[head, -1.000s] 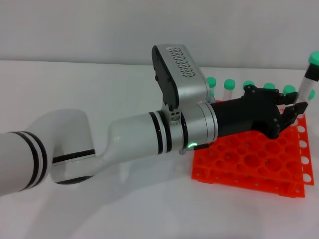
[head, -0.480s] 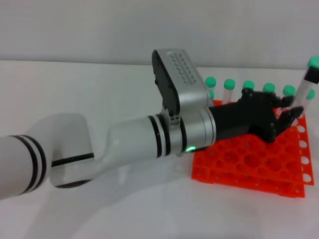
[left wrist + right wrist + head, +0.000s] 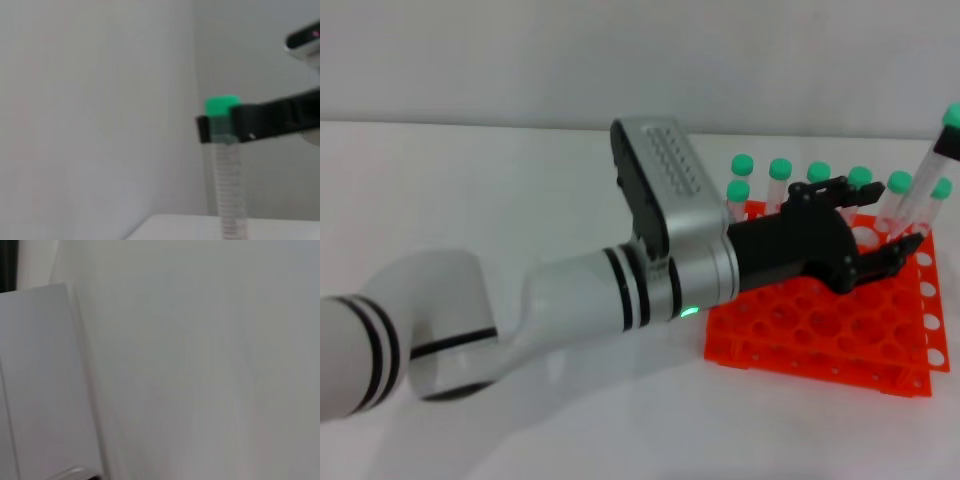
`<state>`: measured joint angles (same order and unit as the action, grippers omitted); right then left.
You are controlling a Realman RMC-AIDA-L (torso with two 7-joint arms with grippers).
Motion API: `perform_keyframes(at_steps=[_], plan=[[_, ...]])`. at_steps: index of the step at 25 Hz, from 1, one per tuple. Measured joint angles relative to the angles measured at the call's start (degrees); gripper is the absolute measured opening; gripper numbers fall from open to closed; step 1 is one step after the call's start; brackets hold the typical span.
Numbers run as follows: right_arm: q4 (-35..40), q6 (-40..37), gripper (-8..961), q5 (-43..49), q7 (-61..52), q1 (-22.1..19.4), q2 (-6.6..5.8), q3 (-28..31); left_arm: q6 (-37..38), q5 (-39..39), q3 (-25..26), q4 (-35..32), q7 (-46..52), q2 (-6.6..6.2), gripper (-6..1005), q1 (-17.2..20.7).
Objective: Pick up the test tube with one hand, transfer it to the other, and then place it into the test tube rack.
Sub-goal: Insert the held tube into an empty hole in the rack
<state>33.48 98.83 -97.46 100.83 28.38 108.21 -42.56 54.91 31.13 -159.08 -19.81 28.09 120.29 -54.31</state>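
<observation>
The test tube [image 3: 935,165] is clear with a green cap and stands tilted above the right end of the orange test tube rack [image 3: 820,330]. My right gripper [image 3: 222,129] is shut on it just under the cap; in the head view only a black band of that gripper shows at the right edge. The left wrist view shows the tube [image 3: 227,170] hanging from those black fingers [image 3: 270,122]. My left gripper [image 3: 882,212] reaches across over the rack from the left. It is open and empty, a little to the left of the tube.
Several other green-capped tubes [image 3: 780,180] stand along the rack's far row. The rack sits on a white table [image 3: 520,170] with a pale wall behind. My left forearm [image 3: 620,285] crosses the middle of the table. The right wrist view shows only pale surfaces.
My left gripper has opened and let go of the tube. The tube stays at the right edge in the right gripper.
</observation>
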Motion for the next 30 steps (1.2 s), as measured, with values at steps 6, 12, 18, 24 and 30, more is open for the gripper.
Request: perform_keyframes(at_steps=[6, 12, 18, 24, 30], plan=[[0.00, -0.58, 253, 0.00, 0.65, -0.30, -0.06, 3.15, 0.14, 0.16, 4.40, -3.99, -8.16, 0.00, 693, 7.51], [0.01, -1.56, 248, -0.12, 1.51, -0.09, 0.59, 4.84, 1.97, 0.56, 9.26, -5.21, -14.64, -0.03, 812, 17.48], [0.02, -2.58, 247, 0.11, 6.81, 1.62, 4.76, 4.14, 12.29, 4.52, 15.84, -5.58, -24.28, -0.06, 893, 32.79], [-3.26, -9.15, 246, -0.87, 13.71, 3.96, 7.52, -1.39, 21.75, 16.86, 16.41, -0.59, -24.30, -0.36, 888, 40.01], [-11.37, -13.61, 246, -3.02, 21.19, 7.15, 7.67, -4.29, 22.35, 21.57, 16.23, 1.61, -23.70, -0.34, 888, 41.60]])
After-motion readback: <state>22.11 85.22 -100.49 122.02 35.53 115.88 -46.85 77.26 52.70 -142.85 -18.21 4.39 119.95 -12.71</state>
